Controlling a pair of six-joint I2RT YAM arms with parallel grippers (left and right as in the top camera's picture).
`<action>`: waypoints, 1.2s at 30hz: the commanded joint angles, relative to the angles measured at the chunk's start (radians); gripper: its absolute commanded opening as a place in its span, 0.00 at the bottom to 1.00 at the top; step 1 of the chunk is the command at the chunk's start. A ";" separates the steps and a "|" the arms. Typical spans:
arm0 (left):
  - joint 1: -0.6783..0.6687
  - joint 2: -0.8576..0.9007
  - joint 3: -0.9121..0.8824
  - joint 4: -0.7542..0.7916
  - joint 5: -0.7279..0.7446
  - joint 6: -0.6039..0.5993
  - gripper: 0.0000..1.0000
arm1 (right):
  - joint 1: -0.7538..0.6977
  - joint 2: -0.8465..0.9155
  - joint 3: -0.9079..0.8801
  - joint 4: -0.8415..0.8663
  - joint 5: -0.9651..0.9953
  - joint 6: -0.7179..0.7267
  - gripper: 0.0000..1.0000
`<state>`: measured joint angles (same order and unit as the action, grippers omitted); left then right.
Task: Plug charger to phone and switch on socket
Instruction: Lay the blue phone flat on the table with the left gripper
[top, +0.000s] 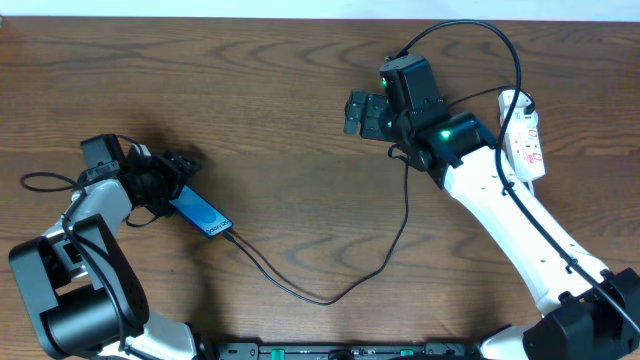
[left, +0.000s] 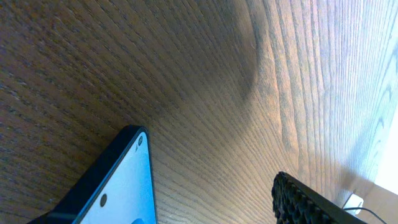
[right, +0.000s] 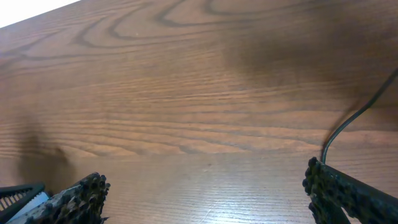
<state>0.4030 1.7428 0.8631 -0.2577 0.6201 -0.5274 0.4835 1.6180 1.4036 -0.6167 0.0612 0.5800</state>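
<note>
Looking from overhead, the phone (top: 203, 217) lies flat and slanted on the wooden table (top: 250, 80) at the left, with its upper end just beside the left gripper (top: 183, 172). The charger (top: 320, 298) meets the phone's lower end and runs in a long curve toward the right arm; whether its tip is fully seated I cannot tell. The socket (top: 527, 135) lies at the far right, partly under that arm, and the right gripper (top: 358, 112) hangs well apart from it. In the left wrist view, 1 finger (left: 301, 200) stands clear of the phone (left: 121, 186), so this gripper is released and grasps nothing. In the right wrist view, the 2 fingers (right: 74, 200) are spread wide above the wood.
</note>
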 joint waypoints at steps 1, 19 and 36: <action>0.003 0.036 -0.029 -0.027 -0.117 -0.018 0.77 | -0.005 -0.018 0.003 -0.002 0.015 -0.013 0.99; 0.003 0.036 -0.029 -0.079 -0.195 -0.053 0.89 | -0.005 -0.018 0.003 -0.002 0.015 -0.013 0.99; 0.003 0.036 -0.029 -0.097 -0.195 -0.053 0.90 | -0.005 -0.018 0.003 -0.002 0.015 -0.013 0.99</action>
<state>0.4030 1.7256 0.8795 -0.3153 0.5606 -0.5766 0.4835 1.6180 1.4036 -0.6167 0.0612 0.5800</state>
